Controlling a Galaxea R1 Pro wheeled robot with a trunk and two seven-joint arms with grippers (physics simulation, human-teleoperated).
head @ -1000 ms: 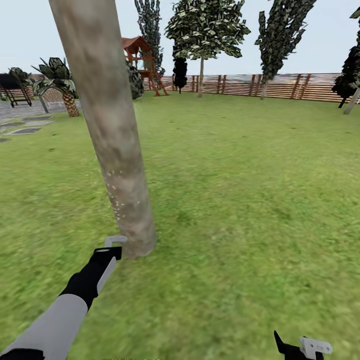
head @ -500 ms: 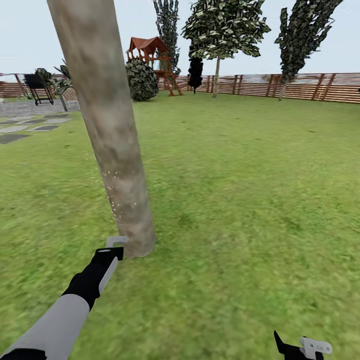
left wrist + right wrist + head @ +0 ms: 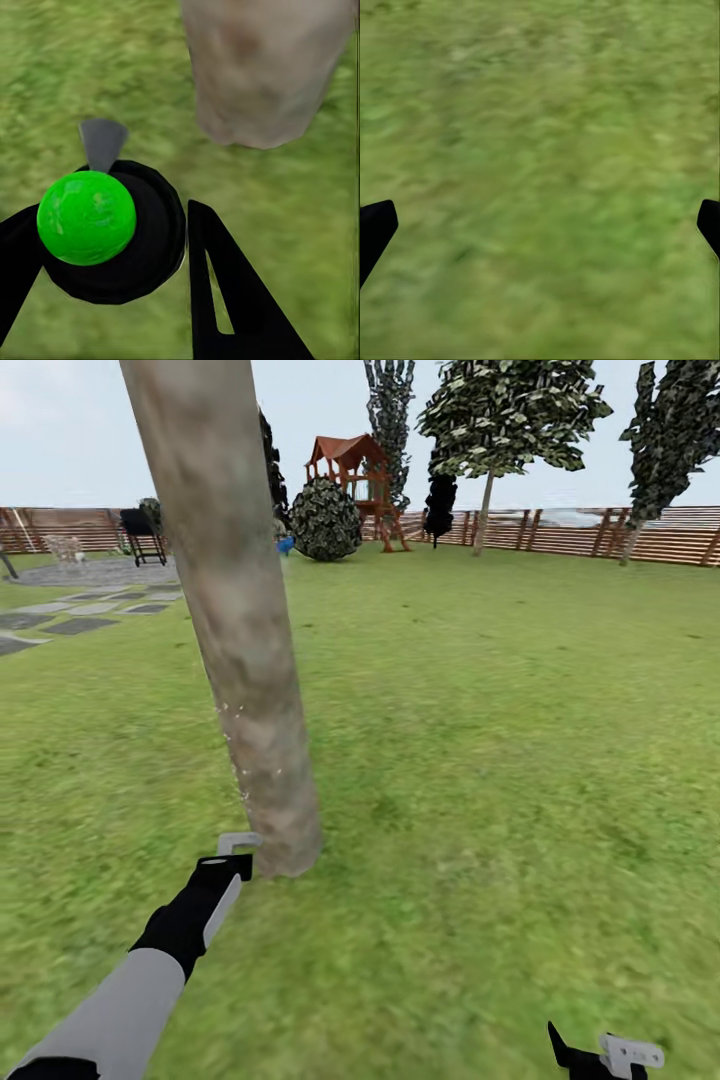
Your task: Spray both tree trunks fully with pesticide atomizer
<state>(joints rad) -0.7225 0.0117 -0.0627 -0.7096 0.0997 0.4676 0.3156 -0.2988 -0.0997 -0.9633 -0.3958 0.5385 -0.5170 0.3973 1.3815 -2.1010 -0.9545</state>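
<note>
My left gripper (image 3: 112, 240) fingers clamp pesticide atomizer (image 3: 97, 225), green cap up, close to base of tree trunk (image 3: 240, 650) at 11 o'clock. White pesticide (image 3: 235, 740) specks dot bark. My right gripper (image 3: 540, 225) fingers wide over grass (image 3: 540, 112).

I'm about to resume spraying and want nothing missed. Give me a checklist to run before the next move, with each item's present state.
1. Left gripper holds the black atomizer with round green cap: ok.
2. Atomizer close to the thick grey-brown tree trunk: ok.
3. Nozzle aimed at the bark: cannot tell.
4. White pesticide specks cover the whole trunk: not ok, one small patch.
5. Right gripper free over green grass, fingers apart: ok.
</note>
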